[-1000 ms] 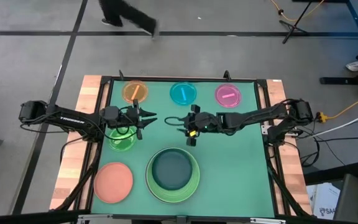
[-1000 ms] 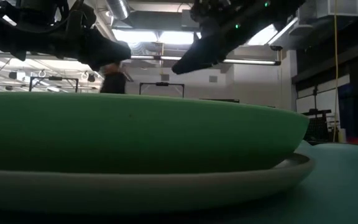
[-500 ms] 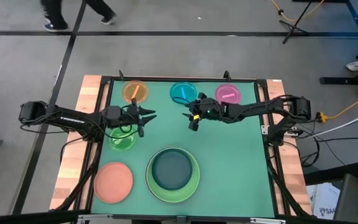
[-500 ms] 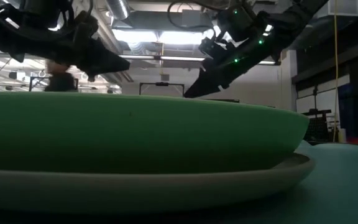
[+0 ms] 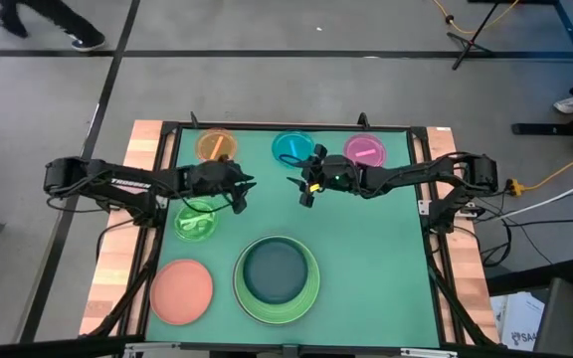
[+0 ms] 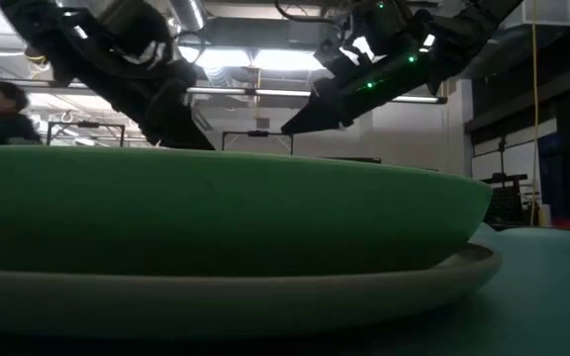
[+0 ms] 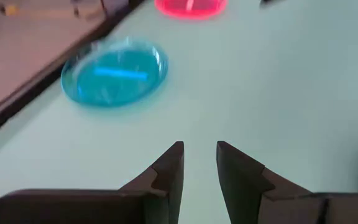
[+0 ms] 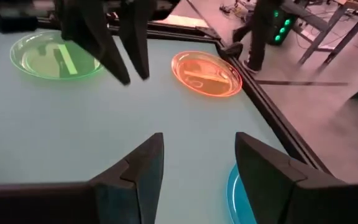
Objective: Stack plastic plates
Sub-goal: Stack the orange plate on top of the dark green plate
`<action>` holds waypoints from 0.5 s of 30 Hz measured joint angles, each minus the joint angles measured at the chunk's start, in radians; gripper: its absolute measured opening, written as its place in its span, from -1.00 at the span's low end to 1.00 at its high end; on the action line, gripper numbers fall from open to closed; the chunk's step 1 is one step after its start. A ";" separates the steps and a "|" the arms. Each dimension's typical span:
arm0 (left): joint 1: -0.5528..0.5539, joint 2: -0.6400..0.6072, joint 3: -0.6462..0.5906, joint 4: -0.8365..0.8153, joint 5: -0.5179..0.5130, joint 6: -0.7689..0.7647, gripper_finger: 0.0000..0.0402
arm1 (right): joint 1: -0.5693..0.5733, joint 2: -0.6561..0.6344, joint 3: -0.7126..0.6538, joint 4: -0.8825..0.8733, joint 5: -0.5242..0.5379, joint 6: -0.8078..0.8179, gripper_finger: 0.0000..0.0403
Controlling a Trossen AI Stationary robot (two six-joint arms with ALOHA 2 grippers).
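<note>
Right gripper [image 5: 303, 191] hovers open and empty just inside the table's far edge, the cyan plate [image 5: 292, 148] lying right beside it toward that edge, nearer than to the left gripper [image 5: 244, 190], also empty, its fingers slightly parted.

An overhead camera looks straight down on the whole table [image 5: 366, 259], a table-level camera sits close against the stacked big plates [image 6: 216, 237], and both wrist cameras face across the same green tabletop.
</note>
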 joint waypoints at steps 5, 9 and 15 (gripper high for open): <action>0.000 0.025 0.094 -0.140 -0.006 0.001 -0.56 | 0.000 0.001 0.000 -0.050 -0.001 0.022 -0.08; 0.000 0.021 0.113 -0.161 -0.006 0.001 -0.56 | 0.000 0.001 0.000 -0.079 -0.002 0.028 -0.08; -0.004 -0.020 0.113 -0.253 -0.006 -0.011 -0.56 | 0.002 0.001 0.000 -0.084 -0.036 0.037 -0.08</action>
